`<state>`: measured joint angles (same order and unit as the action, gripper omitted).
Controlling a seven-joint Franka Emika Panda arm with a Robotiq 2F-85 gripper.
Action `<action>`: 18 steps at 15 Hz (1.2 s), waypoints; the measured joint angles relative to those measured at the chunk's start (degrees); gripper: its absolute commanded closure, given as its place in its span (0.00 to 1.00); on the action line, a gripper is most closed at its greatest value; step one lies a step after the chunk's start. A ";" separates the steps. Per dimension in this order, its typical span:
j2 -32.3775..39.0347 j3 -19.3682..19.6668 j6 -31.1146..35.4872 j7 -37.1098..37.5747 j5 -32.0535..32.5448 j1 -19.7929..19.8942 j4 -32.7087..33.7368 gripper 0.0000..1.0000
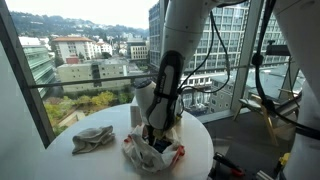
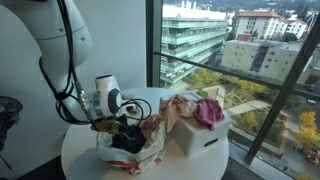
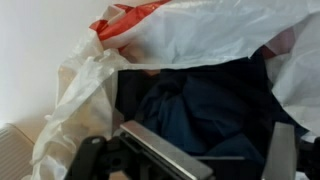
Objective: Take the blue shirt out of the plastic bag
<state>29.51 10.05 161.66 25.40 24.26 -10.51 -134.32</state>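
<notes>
A white plastic bag with red print [image 1: 150,155] [image 2: 140,145] [image 3: 200,30] lies on the round white table [image 1: 195,150] [image 2: 90,160]. Its mouth is open towards me. The dark blue shirt [image 3: 200,100] lies crumpled inside it, and a dark part of it shows in an exterior view [image 2: 128,140]. My gripper [image 3: 205,140] is open at the bag's mouth, with one finger on each side of the shirt. In both exterior views the gripper [image 1: 155,130] [image 2: 125,122] points down into the bag.
A grey cloth [image 1: 92,138] lies on the table beside the bag. A white box [image 2: 200,140] with pink and beige clothes [image 2: 195,108] stands near the window. Glass walls are close behind the table. The table's edge is near the bag.
</notes>
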 measured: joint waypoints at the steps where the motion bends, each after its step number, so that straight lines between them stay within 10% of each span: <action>1: 0.66 -0.10 0.03 -0.81 -1.06 -0.07 0.60 0.00; 6: 5.23 2.24 1.86 -1.97 -2.36 -1.33 3.16 0.00; 14: 9.07 3.93 3.52 -2.67 -5.73 -3.20 5.50 0.73; 18: 9.05 3.92 3.50 -3.89 -8.63 -3.18 5.66 0.87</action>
<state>38.56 13.97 165.16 21.51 15.63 -13.68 -128.66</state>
